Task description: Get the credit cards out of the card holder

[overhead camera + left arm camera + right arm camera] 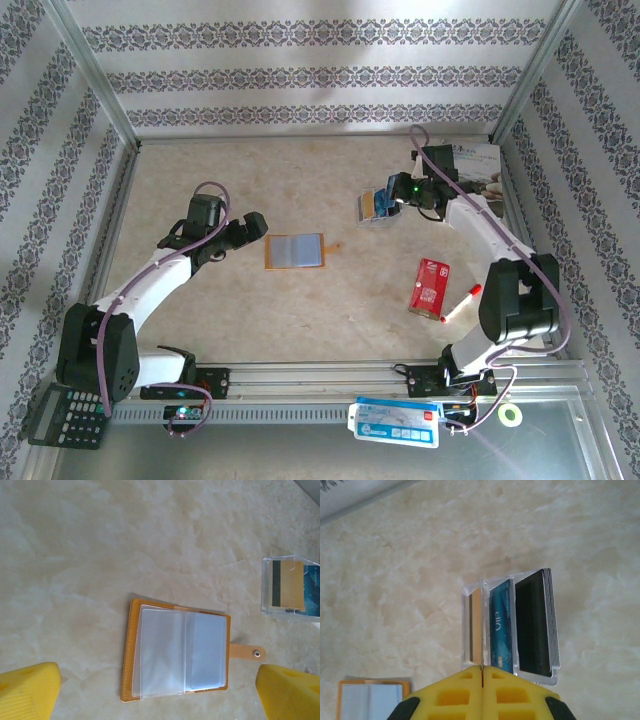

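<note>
card holder (177, 652) is looking light and floppy; I'm eyeing its tan edge; left gripper (159, 687) gaping wide, right gripper (481, 672) sitting shut.

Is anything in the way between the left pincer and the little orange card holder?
No. The left pincer hovers open near the card holder, which lies open on the table with only bare tabletop between them.

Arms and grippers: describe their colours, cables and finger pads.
The left arm and right arm have white links, black joints and bases, and a purple cable looping along each. The left gripper and right gripper are black-bodied, with yellow fingers bearing moulded recesses.
</note>
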